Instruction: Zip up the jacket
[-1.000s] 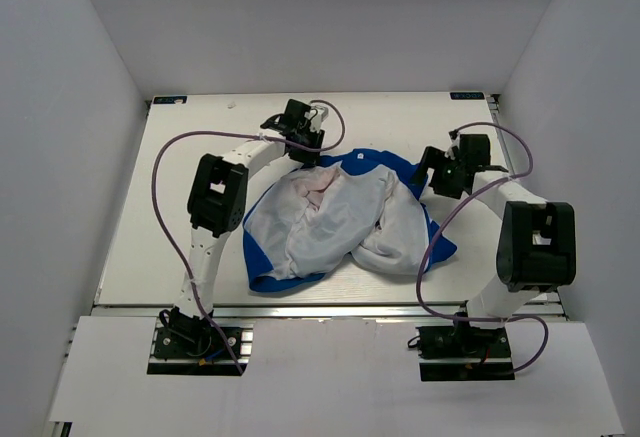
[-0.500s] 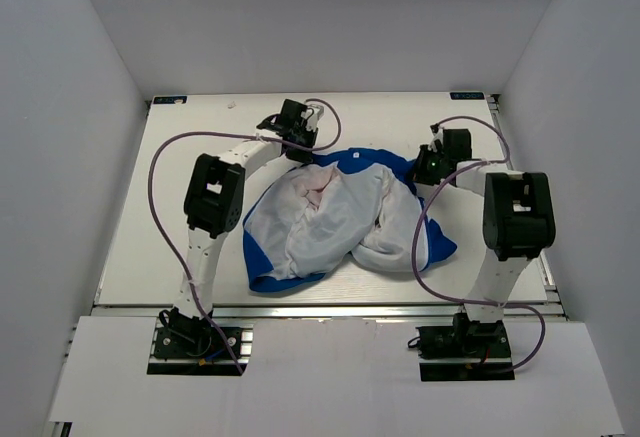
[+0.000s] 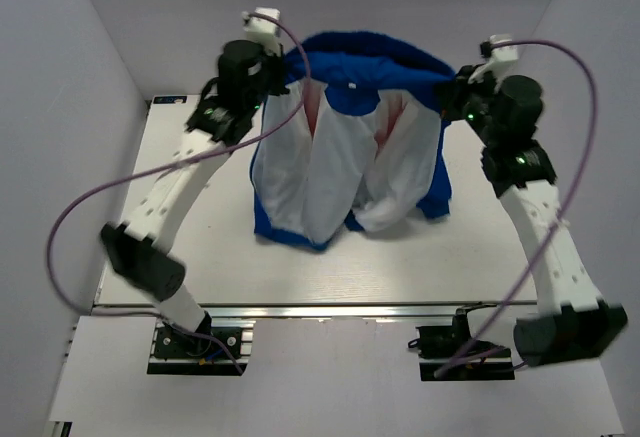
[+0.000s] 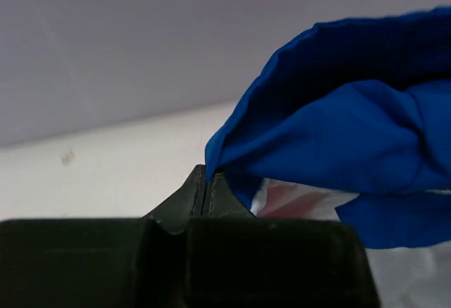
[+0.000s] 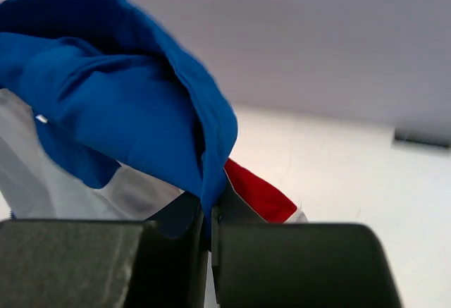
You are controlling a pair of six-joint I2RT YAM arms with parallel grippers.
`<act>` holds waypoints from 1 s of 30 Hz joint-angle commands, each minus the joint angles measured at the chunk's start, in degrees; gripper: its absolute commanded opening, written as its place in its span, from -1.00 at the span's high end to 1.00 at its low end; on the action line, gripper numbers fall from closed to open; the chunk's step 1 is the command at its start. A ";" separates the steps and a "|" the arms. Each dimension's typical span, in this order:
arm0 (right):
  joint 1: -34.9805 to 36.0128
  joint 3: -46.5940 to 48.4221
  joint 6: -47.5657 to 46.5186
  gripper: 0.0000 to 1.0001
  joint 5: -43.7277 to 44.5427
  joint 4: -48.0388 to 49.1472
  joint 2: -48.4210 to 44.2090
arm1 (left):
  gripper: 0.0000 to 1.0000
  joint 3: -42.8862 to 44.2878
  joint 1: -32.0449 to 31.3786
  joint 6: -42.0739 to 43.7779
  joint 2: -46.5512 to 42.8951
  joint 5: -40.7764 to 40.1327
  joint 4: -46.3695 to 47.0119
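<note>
The jacket [image 3: 350, 147] hangs above the table, held up by its blue upper edge between my two grippers. Its white lining faces the camera, and the blue hem dangles near the tabletop. My left gripper [image 3: 285, 69] is shut on the top left corner of the jacket. In the left wrist view its jaws [image 4: 206, 174] pinch a blue fold of the jacket [image 4: 338, 125]. My right gripper [image 3: 452, 92] is shut on the top right corner. Blue cloth of the jacket [image 5: 127, 103] is clamped in its jaws [image 5: 211, 206], with a red patch [image 5: 257, 192] beside them. The zipper is hidden.
The white table [image 3: 180, 227] lies under the hanging jacket. White walls stand close on the left, right and back. Purple cables [image 3: 90, 207] loop out from both raised arms. The arm bases [image 3: 195, 342] sit at the near edge.
Both grippers closed on the jacket's far corners while it lay crumpled on the table. Both arms then rose and spread apart, lifting it so that it hangs.
</note>
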 commanded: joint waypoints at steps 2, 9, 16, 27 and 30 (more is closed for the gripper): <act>0.24 3.91 -2.82 1.00 5.40 -1.98 -10.62 | 1.00 -5.53 -1.58 -0.91 -18.17 -1.99 8.47; 0.33 10.75 -2.74 1.00 0.84 -1.10 -23.02 | 1.00 -5.91 -1.58 -7.76 -33.13 19.23 11.64; 0.24 20.70 -2.21 1.00 -0.58 -2.16 -24.44 | 1.00 -3.08 -1.58 -13.48 -37.36 23.87 12.78; 0.33 21.15 3.41 1.00 5.74 -2.50 -7.84 | 1.00 7.45 -1.67 -15.42 -20.94 3.95 0.93; 0.41 18.96 5.08 1.00 8.37 -2.95 -0.02 | 1.00 11.59 -1.67 -16.55 -9.61 -10.81 -7.59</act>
